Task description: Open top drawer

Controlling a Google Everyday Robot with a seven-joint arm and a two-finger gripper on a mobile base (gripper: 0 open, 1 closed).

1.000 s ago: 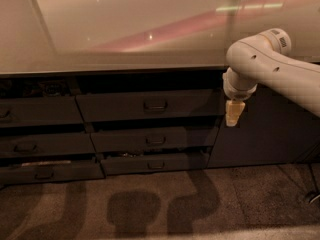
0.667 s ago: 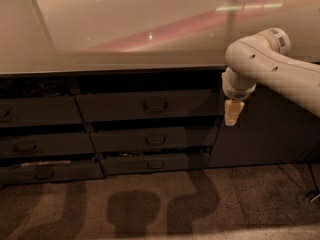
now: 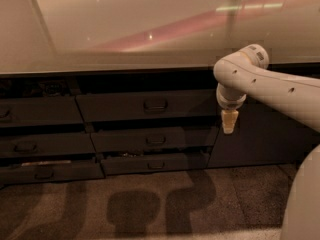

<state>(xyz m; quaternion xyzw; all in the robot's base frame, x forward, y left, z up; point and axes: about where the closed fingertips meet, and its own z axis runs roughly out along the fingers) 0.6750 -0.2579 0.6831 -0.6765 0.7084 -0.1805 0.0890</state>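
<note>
A pale, glossy counter top (image 3: 125, 34) fills the upper part of the view. Below it runs a dark row of drawers, and in front of them lies a speckled floor (image 3: 75, 204) with soft shadows.

Compared with a second ago, the white arm (image 3: 270, 81) has come a little to the left and lower, and the gripper (image 3: 228, 123) has moved with it by a small step. It hangs pointing down, in front of the seam between the middle stack of drawers and the plain dark door (image 3: 260, 134) on the right. Whether the gripper is open or closed, I cannot tell. It holds nothing.

For the task this means only a beginning of the approach, in my judgement – the gripper is not yet at the handle and must go more to the left and a bit higher.

The top drawer (image 3: 115, 106) is the highest one of the middle stack, directly under the counter. Its front is wide, dark grey-brown and taller than the two drawers under it. A dark loop handle (image 3: 155, 104) sits in the centre of it, well apart from the gripper. The front stands level with its neighbours – so the drawer looks fully shut.
</note>
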